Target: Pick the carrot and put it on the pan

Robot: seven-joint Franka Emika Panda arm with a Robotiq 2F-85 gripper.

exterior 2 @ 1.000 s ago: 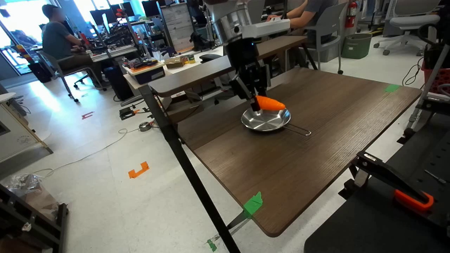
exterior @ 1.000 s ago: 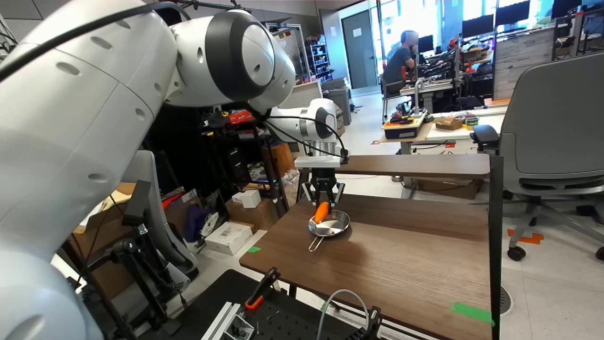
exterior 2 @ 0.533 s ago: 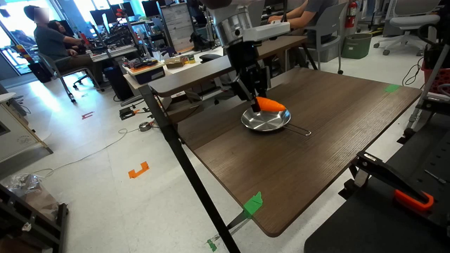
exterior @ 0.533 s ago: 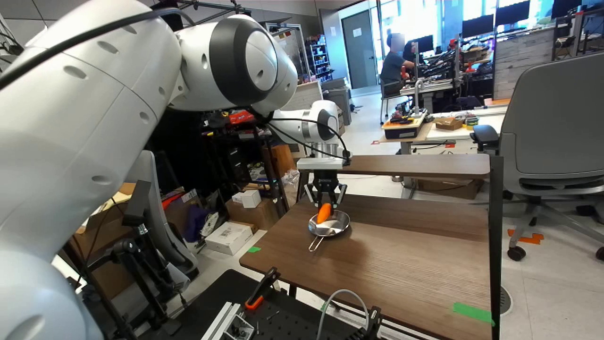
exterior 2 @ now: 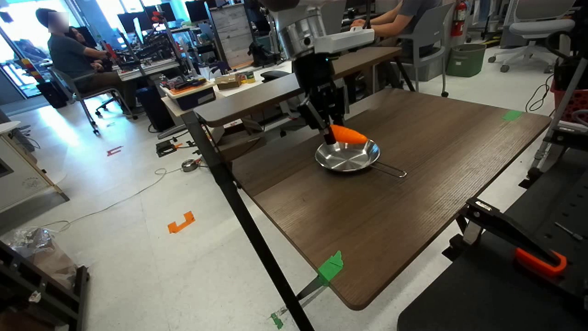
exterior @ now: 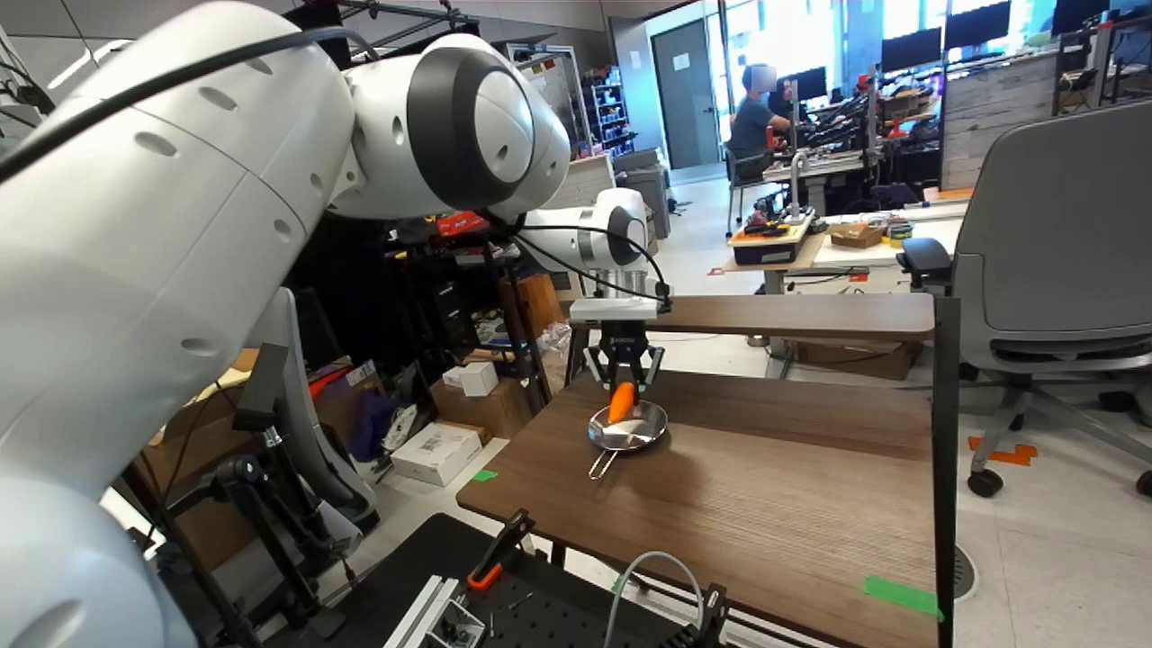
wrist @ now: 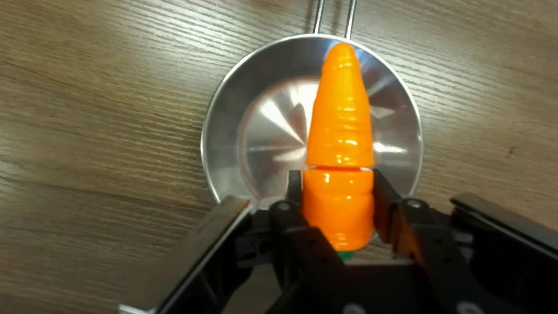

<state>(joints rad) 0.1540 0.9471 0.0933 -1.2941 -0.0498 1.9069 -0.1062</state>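
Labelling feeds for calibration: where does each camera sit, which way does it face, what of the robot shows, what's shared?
Wrist view: just above the tool, facing down at carrot and pan; only the tool shows.
In an exterior view: close beside the arm, facing out over the table; arm and tool show.
In an exterior view: off a table corner with green tape, facing diagonally across the table; the arm's lower end and tool show.
Both exterior views share table, pan, carrot and tool.

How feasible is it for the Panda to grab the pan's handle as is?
Probably not: the pincer is closed on the carrot, so it would likely need to let go first. The pan handle itself looks uncovered.
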